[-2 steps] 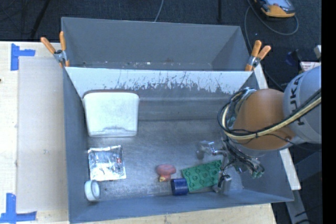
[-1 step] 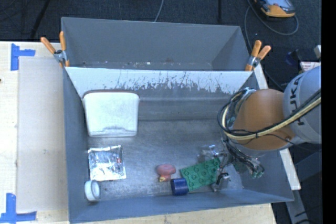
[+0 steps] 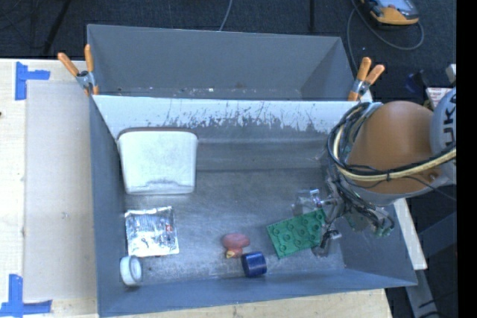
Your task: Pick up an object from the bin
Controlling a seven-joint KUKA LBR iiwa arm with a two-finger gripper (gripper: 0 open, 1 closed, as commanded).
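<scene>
In the camera view, at the right side of the grey metal bin (image 3: 223,123), the gripper (image 3: 321,223) is seen low over the bin floor, below the arm's orange wrist cover and looped cables. Whether it is open or closed cannot be told, as its tip is crowded by dark parts and shadow.

Directly beside the gripper, on its bin-centre side and seemingly touching it, a green studded building plate (image 3: 292,237) lies flat and turned at an angle. Nothing is seen to be held.

Beyond the plate, farther from the gripper, a small pink lump (image 3: 236,240) and a blue cap-like cylinder (image 3: 254,264) lie just beside each other. Well apart, on the far side of the bin from the gripper, a crinkled silver foil packet (image 3: 151,231), a white tape roll (image 3: 130,269) and a white tub (image 3: 158,160) are found.

The plate is judged to be light, stiff and smooth plastic, not fragile. Lying flat, it offers little height, so it would best be taken across its thin edge nearest the gripper. Slipping or tilting is to be expected there.
</scene>
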